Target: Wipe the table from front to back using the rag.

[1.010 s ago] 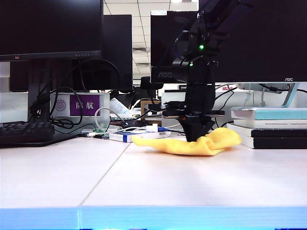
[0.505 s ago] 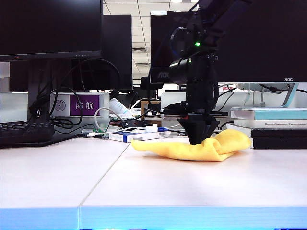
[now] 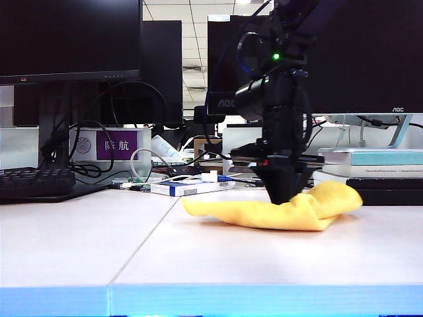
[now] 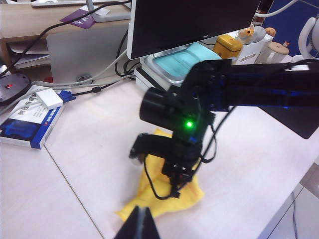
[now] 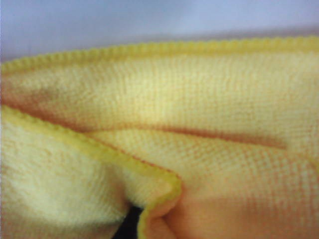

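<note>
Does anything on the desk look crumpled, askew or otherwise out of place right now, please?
Only the rag: it lies bunched and folded on the table, humped toward the books, not spread flat. The right hand presses down into it, shut. The left hand is shut, clear of it. Nothing is spilled or damaged.

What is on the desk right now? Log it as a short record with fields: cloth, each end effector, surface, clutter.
cloth: the rag, yellow, bunched, lying on the table
right end effector: shut on the rag, pointing down, pressing it to the table
left end effector: shut, holding nothing, hovering above the table beside the rag
surface: off-white panels, thin seam, light blue front edge
clutter: white-and-blue box behind the rag; stack of books to its right
</note>
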Robot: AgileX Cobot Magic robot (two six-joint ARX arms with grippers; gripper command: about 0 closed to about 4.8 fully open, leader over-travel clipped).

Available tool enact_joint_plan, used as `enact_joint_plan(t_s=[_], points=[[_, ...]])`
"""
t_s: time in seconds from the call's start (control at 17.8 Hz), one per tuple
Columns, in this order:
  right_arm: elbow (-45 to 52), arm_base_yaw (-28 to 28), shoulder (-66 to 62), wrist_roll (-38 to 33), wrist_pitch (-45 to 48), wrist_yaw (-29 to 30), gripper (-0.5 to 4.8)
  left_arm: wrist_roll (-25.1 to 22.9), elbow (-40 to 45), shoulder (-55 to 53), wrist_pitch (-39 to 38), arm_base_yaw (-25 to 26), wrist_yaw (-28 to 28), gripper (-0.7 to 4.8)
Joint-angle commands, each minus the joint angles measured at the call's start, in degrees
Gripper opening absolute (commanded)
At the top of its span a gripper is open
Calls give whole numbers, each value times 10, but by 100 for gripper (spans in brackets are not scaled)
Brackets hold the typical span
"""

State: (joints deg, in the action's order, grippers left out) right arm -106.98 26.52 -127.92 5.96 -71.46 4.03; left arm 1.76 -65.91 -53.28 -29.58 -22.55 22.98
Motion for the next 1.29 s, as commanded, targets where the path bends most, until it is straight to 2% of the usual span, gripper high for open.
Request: enact_joint_plan(t_s=[0.06, 0.11, 0.34, 0.62, 0.67, 0.84, 0.9, 1.29], points=[[59, 2, 10, 3, -14, 2, -1, -3, -4, 2, 5, 0, 4, -4], [124, 2, 41, 3, 7, 2, -1, -3, -4, 3, 5, 0, 4, -5], [195, 7, 74, 2, 35, 13, -1, -2, -4, 5, 5, 0, 4, -4], [299, 54, 131, -14, 84, 30, -1, -2, -4, 5, 4, 0, 4, -4], [336, 69, 151, -23, 102, 50, -1, -2, -4, 5, 3, 0, 9, -4], [373, 82, 171, -30, 113, 51, -1, -2, -4, 5, 3, 0, 17, -4], [423, 88, 204, -43, 132, 52, -1, -2, -4, 5, 3, 0, 17, -4], [553, 88, 292, -58, 158, 53, -1, -2, -4, 5, 0, 0, 17, -4]])
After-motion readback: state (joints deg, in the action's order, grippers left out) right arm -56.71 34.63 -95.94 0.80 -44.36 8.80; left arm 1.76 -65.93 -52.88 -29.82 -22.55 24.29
